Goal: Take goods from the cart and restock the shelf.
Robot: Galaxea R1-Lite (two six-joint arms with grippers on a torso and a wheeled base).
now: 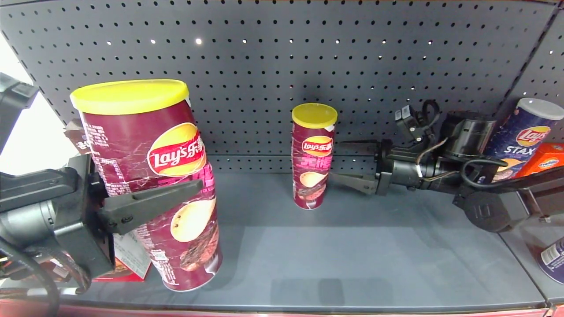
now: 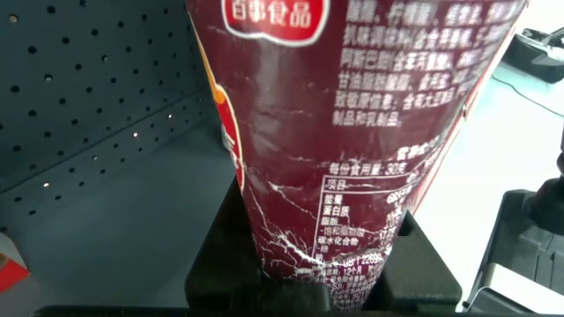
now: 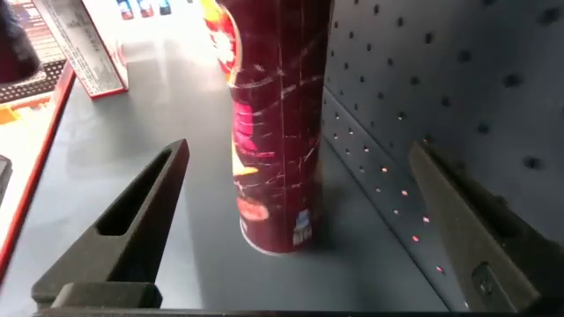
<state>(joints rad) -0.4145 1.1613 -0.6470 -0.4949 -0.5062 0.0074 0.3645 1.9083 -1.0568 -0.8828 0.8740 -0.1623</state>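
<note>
A maroon chips can (image 1: 150,176) with a yellow lid is held slightly tilted at the shelf's front left, with my left gripper (image 1: 172,185) shut around its middle. The left wrist view shows this can (image 2: 352,132) rising from the left gripper (image 2: 322,264). I cannot tell whether its base touches the shelf. A second, matching can (image 1: 313,156) stands upright at the back centre of the grey shelf (image 1: 352,255). My right gripper (image 1: 348,163) is open just to its right, not touching it. In the right wrist view this can (image 3: 278,132) stands just beyond the spread right gripper (image 3: 300,151).
A perforated back wall (image 1: 282,66) closes the shelf. At the right stand a purple can (image 1: 524,136) and an orange box (image 1: 539,158), with another can (image 1: 553,259) lower down. A red and white box (image 1: 128,264) sits behind the held can.
</note>
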